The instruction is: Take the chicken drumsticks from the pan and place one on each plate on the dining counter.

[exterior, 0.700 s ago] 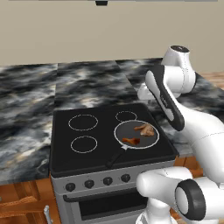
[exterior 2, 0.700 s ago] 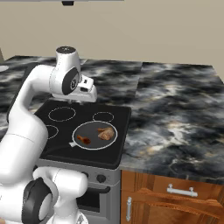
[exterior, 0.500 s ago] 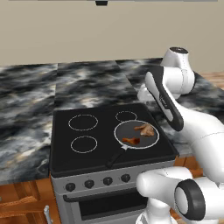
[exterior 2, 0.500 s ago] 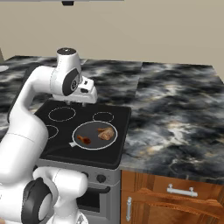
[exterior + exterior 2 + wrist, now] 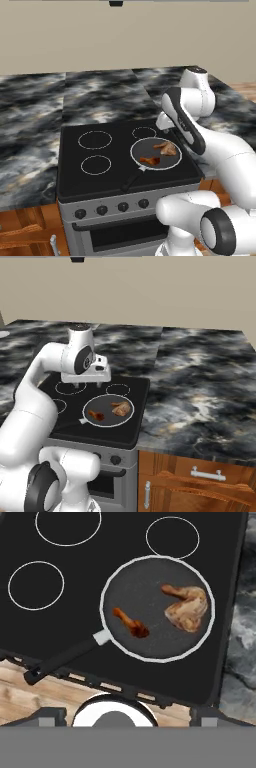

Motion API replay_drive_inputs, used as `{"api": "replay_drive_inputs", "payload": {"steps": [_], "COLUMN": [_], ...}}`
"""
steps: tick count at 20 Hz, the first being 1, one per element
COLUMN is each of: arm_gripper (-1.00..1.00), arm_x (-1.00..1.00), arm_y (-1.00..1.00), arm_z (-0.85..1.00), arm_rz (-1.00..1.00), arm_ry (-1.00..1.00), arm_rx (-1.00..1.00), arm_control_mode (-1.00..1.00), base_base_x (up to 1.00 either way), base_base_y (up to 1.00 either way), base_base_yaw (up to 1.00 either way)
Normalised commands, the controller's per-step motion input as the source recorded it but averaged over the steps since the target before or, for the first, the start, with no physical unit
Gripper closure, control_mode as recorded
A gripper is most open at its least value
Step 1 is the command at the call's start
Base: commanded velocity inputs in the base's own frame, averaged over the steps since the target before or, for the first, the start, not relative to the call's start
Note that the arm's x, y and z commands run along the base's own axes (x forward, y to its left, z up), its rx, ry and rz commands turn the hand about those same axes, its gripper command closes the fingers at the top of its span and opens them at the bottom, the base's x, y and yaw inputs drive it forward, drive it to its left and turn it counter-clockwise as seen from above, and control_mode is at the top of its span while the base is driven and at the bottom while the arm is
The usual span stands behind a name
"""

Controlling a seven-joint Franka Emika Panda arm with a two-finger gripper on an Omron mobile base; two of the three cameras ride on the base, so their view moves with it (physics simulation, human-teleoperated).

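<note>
The pan point(image 5: 156, 153) rests on the cooktop's front right burner, its black handle point(image 5: 65, 658) pointing toward the oven front. Inside lie the two chicken drumsticks: a larger golden one point(image 5: 186, 607) point(image 5: 168, 148) point(image 5: 121, 408) and a smaller orange-brown one point(image 5: 131, 624) point(image 5: 150, 160) point(image 5: 96, 415). My gripper point(image 5: 86, 386) point(image 5: 161, 124) hangs over the cooktop just behind the pan, pointing down, open with nothing between its fingers. The dining counter point(image 5: 100, 95) spreads its veined marble around the stove. The plates are out of view.
The black cooktop point(image 5: 85, 175) carries three bare white burner rings. Knobs point(image 5: 101, 209) line the stove front. A wood cabinet with a metal handle point(image 5: 212, 474) sits lower right. A pale sliver point(image 5: 2, 334) shows on the marble at the far left edge, too small to tell.
The hand has come down toward the cooktop behind the pan and tipped to point downward. Its jaws have opened wider. Pan and drumsticks have not moved.
</note>
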Motion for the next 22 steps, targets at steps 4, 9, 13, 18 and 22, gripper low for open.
{"api": "replay_drive_inputs", "payload": {"steps": [4,9,13,18,22], "arm_gripper": [-1.00,-1.00,-1.00,-1.00,-1.00], "arm_x": [0.18,0.22,0.43,0.42,0.28], "arm_y": [0.00,0.01,0.10,0.16,0.16], "arm_z": [-0.33,-0.45,-0.41,-0.34,-0.35], "arm_rz": [0.44,0.46,0.19,0.02,0.00], "arm_ry": [0.02,0.00,0.09,0.19,0.12], "arm_rx": [0.00,-0.01,-0.05,-0.10,-0.11], "arm_control_mode": [-1.00,-1.00,-1.00,-1.00,-1.00], "base_base_x": [0.00,0.00,0.00,0.00,0.00], "base_base_y": [0.00,0.00,0.00,0.00,0.00], "base_base_yaw": [0.00,0.00,0.00,0.00,0.00]}}
